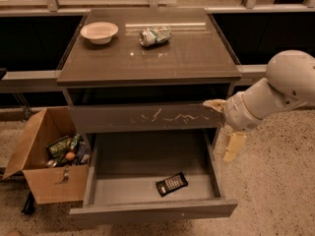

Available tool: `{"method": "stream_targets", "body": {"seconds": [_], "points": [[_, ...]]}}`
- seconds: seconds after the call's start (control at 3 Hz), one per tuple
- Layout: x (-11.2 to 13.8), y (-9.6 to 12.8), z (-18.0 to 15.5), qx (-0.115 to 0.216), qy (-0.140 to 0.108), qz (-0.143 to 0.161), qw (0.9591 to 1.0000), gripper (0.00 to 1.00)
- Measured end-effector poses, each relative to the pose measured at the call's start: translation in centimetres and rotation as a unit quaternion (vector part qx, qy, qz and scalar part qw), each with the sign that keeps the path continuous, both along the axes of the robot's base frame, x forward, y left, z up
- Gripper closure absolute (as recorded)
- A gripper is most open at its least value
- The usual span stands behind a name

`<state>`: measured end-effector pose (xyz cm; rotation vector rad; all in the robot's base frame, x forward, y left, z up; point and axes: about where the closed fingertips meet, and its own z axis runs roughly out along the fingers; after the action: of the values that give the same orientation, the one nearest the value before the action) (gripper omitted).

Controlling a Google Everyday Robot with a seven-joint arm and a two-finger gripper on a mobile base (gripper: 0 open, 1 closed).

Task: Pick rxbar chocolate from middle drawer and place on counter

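The jaws stand spread and empty, we judge, on the gripper [219, 131]: one pale tip reaches left at the end of the scratched drawer front [147, 118], the other hangs down beside the cabinet's right post. We see the arm [275, 95] coming in from the right. The rxbar chocolate [172, 184] lies tilted on the floor of the open middle drawer [152, 208], near its front and right of centre, well apart from the gripper. We find a white bowl [99, 32] and a crushed can [155, 35] on the glossy surface [162, 63]. An open cardboard box [44, 181] of packets sits left of the cabinet on the speckled floor [275, 191].
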<state>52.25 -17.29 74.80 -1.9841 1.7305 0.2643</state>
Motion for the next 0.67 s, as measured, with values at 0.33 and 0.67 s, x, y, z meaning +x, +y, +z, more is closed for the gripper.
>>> {"method": "stream_targets", "body": {"seconds": [0.33,0.67], "points": [[0.0,0.0,0.0,0.0,0.0,0.0,1.0,0.0],[-1.0,-0.8,-8.6,-0.036,0.033,0.012,0.9988,0.0]]}}
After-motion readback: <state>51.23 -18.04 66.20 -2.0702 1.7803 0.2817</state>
